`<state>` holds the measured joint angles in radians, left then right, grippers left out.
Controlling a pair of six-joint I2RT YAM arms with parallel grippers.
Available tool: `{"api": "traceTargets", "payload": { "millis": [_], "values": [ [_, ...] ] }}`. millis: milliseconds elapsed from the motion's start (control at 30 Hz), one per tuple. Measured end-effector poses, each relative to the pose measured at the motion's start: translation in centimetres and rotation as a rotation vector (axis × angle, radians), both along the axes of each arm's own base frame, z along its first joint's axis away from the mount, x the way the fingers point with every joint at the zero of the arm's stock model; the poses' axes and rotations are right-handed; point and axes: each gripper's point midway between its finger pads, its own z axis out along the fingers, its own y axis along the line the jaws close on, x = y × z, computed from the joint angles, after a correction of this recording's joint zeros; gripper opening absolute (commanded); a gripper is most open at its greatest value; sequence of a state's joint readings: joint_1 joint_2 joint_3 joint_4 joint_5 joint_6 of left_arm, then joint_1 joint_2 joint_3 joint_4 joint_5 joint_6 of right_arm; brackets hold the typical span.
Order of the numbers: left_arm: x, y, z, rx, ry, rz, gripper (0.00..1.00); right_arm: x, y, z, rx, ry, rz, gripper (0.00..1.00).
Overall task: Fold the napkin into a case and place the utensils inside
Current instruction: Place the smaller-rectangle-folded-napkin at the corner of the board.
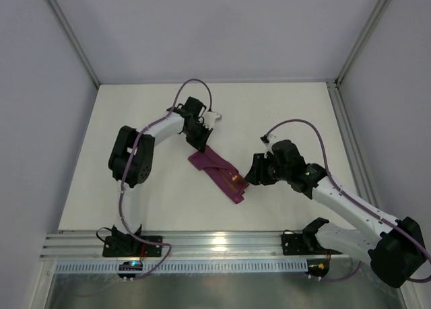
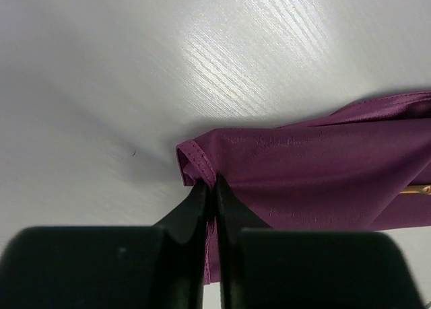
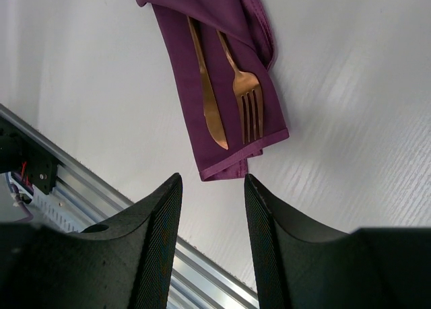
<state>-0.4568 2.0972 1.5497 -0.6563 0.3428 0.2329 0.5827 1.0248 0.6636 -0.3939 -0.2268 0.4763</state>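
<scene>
White bench (image 1: 148, 191); napkin (image 1: 219, 171) mid-bench, a folded strip with fork (image 3: 246, 87) and knife (image 3: 205, 87) on it. My left tool (image 2: 209, 188) pinches its far hem; right tool (image 3: 212, 184) spread, empty. Draw cloth over slowly so the 2 utensils stay put.

1. Looks like a robotics lab; reads as a closed test cell, not a home or a kitchen.
2. Holds two jointed robot arms, the left arm (image 1: 131, 157) and the right arm (image 1: 350, 201); both bolted to an aluminium rail (image 1: 222, 245) at the near edge.
3. Has a plain white table (image 1: 269, 114) boxed in by pale panel walls (image 1: 215, 26) and aluminium frame posts (image 1: 71, 36).
4. Carries a slotted cable duct (image 1: 222, 265) just below the rail; trails purple cables (image 1: 194, 80) in loops along the arms.
</scene>
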Motion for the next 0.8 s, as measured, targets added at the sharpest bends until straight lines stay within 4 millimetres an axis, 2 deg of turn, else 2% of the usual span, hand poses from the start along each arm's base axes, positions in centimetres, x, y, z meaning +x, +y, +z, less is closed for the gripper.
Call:
{"api": "traceTargets", "payload": {
  "millis": [233, 333, 400, 533, 600, 700, 800],
  "values": [
    [0.8, 0.5, 0.1, -0.022, 0.016, 0.092, 0.00, -0.1, -0.7, 1.1, 0.011, -0.045, -0.021, 0.47],
    [2.2, 1.9, 0.1, -0.043, 0.014, 0.173, 0.00, -0.2, -0.9, 1.2, 0.008, -0.050, -0.027, 0.47],
    [3.4, 3.7, 0.1, -0.063, 0.013, 0.245, 0.00, -0.3, -1.1, 1.1, 0.005, -0.053, -0.032, 0.47],
    [6.3, 9.1, 0.3, -0.094, 0.006, 0.425, 0.00, -0.6, -1.6, 0.7, -0.009, -0.046, -0.041, 0.47],
    [7.7, 12.7, 0.5, -0.115, 0.001, 0.533, 0.00, -0.6, -1.7, 0.7, -0.011, -0.047, -0.046, 0.47],
    [9.6, 19.4, 0.8, -0.146, -0.017, 0.726, 0.00, -0.6, -1.9, 0.7, -0.014, -0.054, -0.050, 0.47],
    [10.5, 27.0, 0.9, -0.164, -0.052, 0.929, 0.00, -0.6, -2.0, 0.8, -0.015, -0.059, -0.054, 0.47]
  ]
}}
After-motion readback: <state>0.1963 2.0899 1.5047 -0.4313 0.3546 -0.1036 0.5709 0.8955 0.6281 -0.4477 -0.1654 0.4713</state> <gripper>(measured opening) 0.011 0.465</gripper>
